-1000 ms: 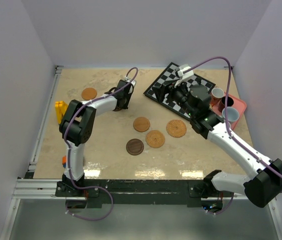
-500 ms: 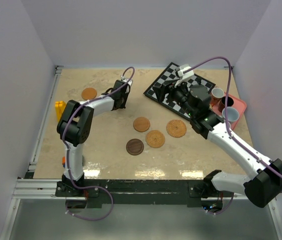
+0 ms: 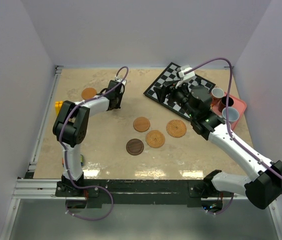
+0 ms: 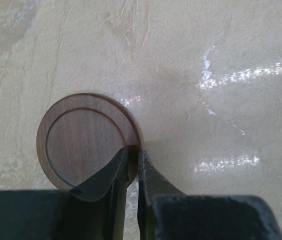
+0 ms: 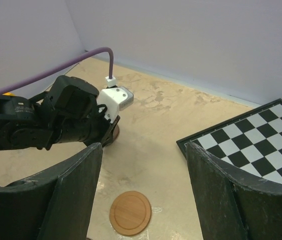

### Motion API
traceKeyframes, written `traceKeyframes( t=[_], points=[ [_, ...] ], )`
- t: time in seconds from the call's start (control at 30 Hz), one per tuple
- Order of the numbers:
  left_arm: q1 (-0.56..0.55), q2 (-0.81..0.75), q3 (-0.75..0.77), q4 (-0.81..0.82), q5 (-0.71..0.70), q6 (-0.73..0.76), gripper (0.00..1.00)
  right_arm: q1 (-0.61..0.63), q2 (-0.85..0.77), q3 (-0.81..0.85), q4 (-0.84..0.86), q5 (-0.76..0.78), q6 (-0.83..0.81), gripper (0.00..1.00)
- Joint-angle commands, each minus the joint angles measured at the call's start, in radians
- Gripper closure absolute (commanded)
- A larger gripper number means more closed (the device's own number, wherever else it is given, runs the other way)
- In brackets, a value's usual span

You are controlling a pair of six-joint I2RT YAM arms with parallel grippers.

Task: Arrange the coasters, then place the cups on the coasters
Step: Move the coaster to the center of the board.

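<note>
The left tool (image 4: 132, 152) is nearly closed, its tips pinching the near rim of a dark brown coaster (image 4: 83, 140), which spreads ahead and to the left of it over the counter (image 4: 221, 60). The right tool (image 5: 144, 147) gapes wide and holds nothing; a tan coaster (image 5: 130, 212) lies below, between its fingers.

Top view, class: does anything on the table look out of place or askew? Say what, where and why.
The chessboard lies skewed at the far right, unrelated to coasters or cups. One tan coaster sits alone at far left, apart from the central group. Nothing looks spilled or damaged.
</note>
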Motion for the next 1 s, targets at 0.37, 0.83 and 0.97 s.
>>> traceKeyframes(
  t=[0.37,0.83,0.97],
  points=[
    [0.066,-0.001,-0.035,-0.070,-0.033,0.025,0.84,0.001,-0.048,-0.009,0.022,0.019,-0.013,0.27],
    [0.085,0.011,-0.040,-0.027,-0.031,0.083,0.84,0.001,-0.048,-0.015,0.028,0.016,-0.016,0.27],
    [0.091,0.014,-0.038,-0.015,-0.033,0.096,0.84,0.001,-0.051,-0.015,0.031,0.018,-0.013,0.28]
  ],
)
